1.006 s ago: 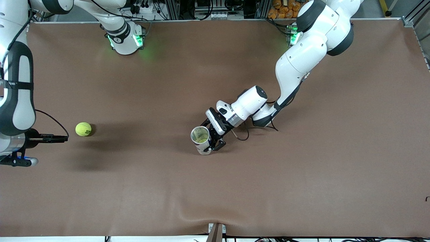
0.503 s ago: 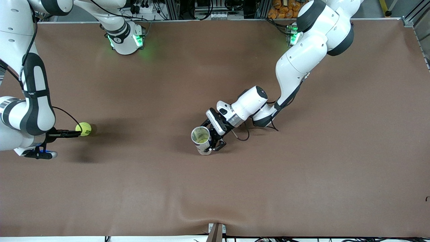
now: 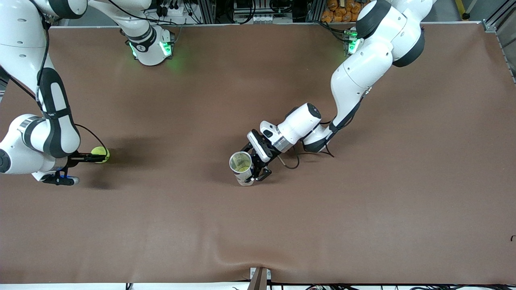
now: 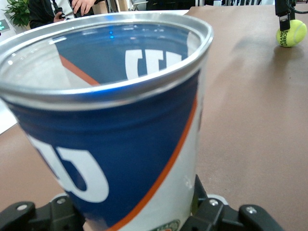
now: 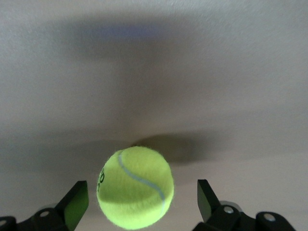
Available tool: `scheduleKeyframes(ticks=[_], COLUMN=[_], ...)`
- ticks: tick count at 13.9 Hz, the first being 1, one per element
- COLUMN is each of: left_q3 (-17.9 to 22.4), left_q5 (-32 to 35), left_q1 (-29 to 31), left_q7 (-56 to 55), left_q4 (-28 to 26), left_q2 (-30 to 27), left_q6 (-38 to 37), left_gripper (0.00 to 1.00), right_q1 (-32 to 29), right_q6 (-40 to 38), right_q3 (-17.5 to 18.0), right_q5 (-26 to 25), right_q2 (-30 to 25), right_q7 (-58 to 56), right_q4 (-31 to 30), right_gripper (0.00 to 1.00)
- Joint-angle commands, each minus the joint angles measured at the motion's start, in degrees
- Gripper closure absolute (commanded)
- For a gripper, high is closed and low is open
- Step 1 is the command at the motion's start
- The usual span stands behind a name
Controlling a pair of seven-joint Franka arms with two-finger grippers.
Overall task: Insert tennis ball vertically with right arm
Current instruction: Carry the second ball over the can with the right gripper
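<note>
Since a second ago the right arm has swung in from the edge of the front view, and its right pincer (image 3: pixel 92 157) now reaches the tennis ball (image 3: pixel 100 154); the can and the left arm haven't shifted.

Right pincer (image 5: pixel 142 202): jaws wide open, one finger on each side of the ball (image 5: pixel 135 187) with visible gaps, so no contact yet. Ball sits on the tabletop (image 3: pixel 258 225) at the right arm's end, just off the fingertips toward 3 o'clock in the front view. A ball has no long axis, so grip angle doesn't matter; centring between the fingers does, and it looks a bit off-centre toward one finger.

Outward from there: the can (image 3: pixel 242 166) stands well apart, at roughly 3 o'clock from the ball, mouth up, near mid-table. Left pincer (image 3: pixel 258 171) is clamped on the can's (image 4: pixel 110 139) base, holding it upright.

Likely next: close on the ball, lift, carry over the can mouth, drop straight down.
</note>
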Motion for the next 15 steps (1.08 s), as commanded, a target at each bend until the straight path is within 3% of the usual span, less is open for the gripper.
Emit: scheduleKeyframes(ticks=[1,2,5,7,9,11,15], left_q3=[-0.1,-0.1,-0.1,-0.1,-0.1,-0.1,-0.1], left_q5=[0.9,0.9,0.9,0.9,1.0,1.1,1.2], left_q1=[0.1,0.1,0.1,0.1,0.1,0.2,0.4], left_q7=[-0.5,-0.5,-0.6,-0.6,-0.5,-0.5,-0.5], left_q4=[1.2,1.2,1.2,1.1,1.1,1.2,0.8], left_q2=[0.6,0.6,0.6,0.6,0.6,0.6,0.6], left_q6=[0.7,0.7,0.7,0.7,0.7,0.7,0.7], left_gripper=[0.2,0.2,0.2,0.2,0.2,0.2,0.2], right_q1=[-0.3,-0.3,0.0,0.1,0.4,1.3,9.5], right_q6=[2.9,3.5,3.1,1.8,-2.9,-10.9,-18.6], right_q3=[0.5,0.5,0.6,0.7,0.8,0.8,1.0], right_q5=[1.0,1.0,1.0,1.0,2.0,6.9,13.2], right_q2=[-1.8,-1.8,-2.0,-3.1,-3.5,-3.4,-3.2], right_q7=[-0.5,-0.5,-0.6,-0.3,0.9,4.4,27.0], right_q4=[-3.6,-4.0,-4.0,-3.0,1.7,8.9,21.4], right_gripper=[0.0,0.0,0.66,0.94,0.95,0.98,0.98])
